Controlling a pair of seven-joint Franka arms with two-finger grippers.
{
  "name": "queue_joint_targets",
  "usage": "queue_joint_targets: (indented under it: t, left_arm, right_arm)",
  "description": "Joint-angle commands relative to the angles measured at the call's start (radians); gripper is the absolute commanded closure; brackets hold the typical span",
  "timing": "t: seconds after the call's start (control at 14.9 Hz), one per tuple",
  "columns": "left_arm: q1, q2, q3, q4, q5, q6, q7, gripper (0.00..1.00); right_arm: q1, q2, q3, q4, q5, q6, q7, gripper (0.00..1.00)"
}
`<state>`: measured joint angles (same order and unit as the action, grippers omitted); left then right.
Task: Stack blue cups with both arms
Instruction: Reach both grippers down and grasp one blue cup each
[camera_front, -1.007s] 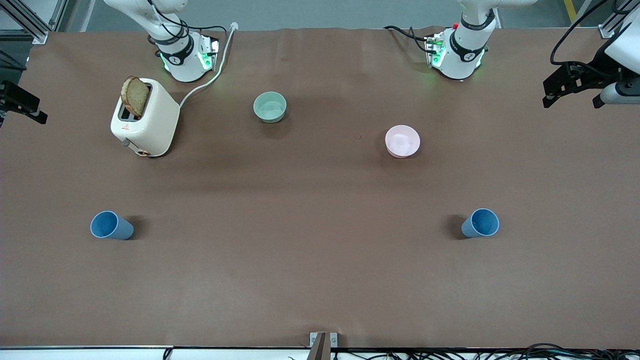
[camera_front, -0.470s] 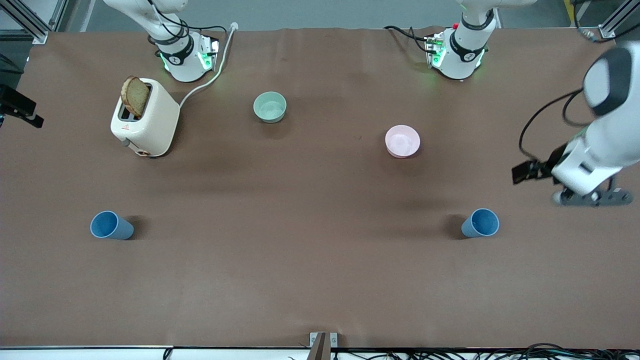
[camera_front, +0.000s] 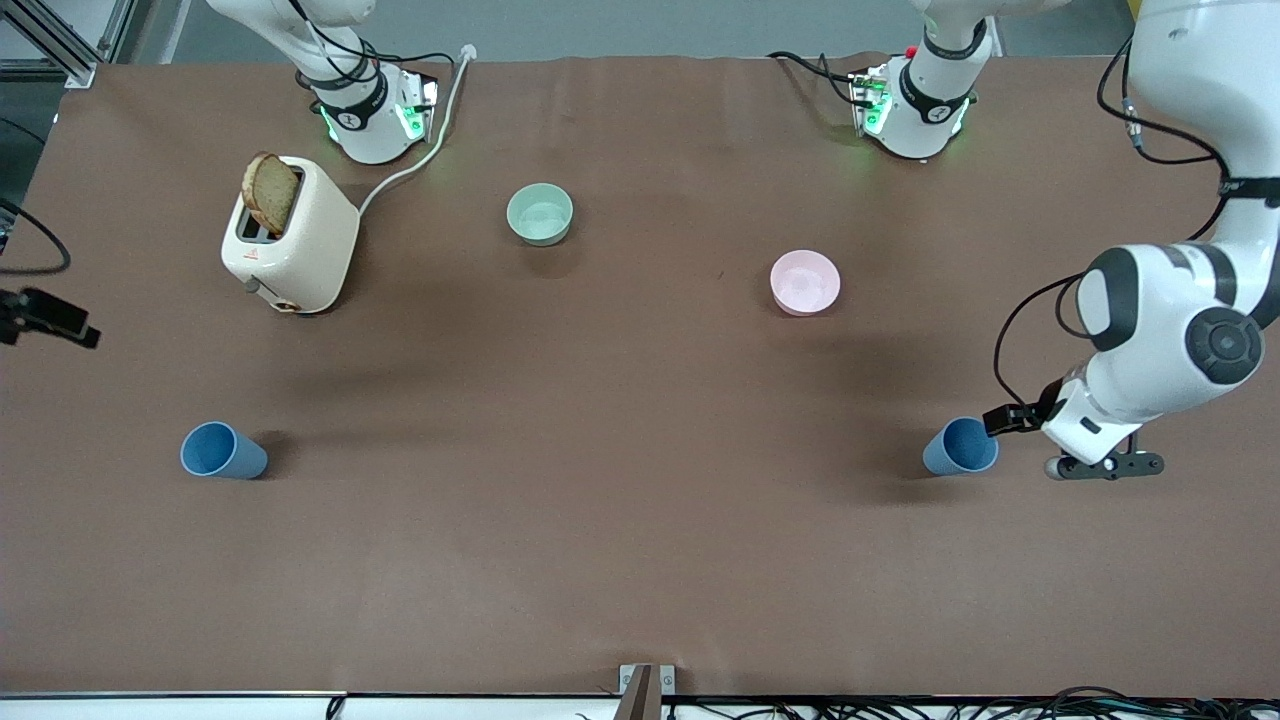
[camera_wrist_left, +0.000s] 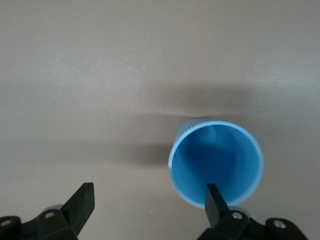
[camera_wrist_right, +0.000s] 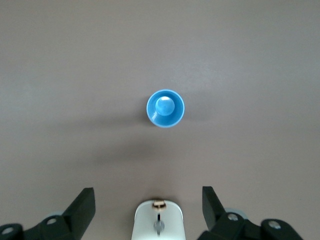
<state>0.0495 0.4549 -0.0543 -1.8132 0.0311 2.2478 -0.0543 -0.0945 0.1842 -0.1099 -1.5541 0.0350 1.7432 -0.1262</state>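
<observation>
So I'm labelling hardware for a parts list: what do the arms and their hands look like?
Both arms are glossy white with black joint bands and round dark joint caps, trailing black cables. Green lights glow at their bases. The left hand and right hand are black with two angular fingers.

brown table (camera_front: 640, 560); grey floor (camera_front: 600, 25) past it; aluminium frame (camera_front: 60, 45) at corner.

Cream toaster (camera_front: 291, 236) holding a bread slice (camera_front: 270, 193); pale green bowl (camera_front: 540, 214), pink bowl (camera_front: 805, 282), brown table (camera_front: 640, 560)

2 blue cups (camera_front: 222, 451), well apart
</observation>
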Motion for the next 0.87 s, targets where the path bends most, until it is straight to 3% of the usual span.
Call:
queue_joint_targets:
  t: [0.0,0.4,0.6,0.81]
  left_arm:
    - [-0.01,0.039,-0.007,0.008,0.01,0.022,-0.002,0.31]
    - [-0.019,0.067,-0.012,0.009,0.0,0.022,-0.007,0.97]
    - [-0.014,0.059,-0.056,0.009,-0.005,0.018,-0.053,1.0]
    - [-0.016,0.001,-0.175,0.012,-0.007,-0.058,-0.241,1.0]
  right_arm:
    - [0.015,0.007,-0.037,-0.108,0.045,0.137,-0.004,0.06]
    - [0.013,0.23,-0.071,-0.12,0.109,0.277,-0.113,0.08]
    - [0.007,0.291,-0.083,-0.118,0.109,0.357,-0.16,0.08]
    - [0.006,0.353,-0.085,-0.113,0.144,0.432,-0.208,0.15]
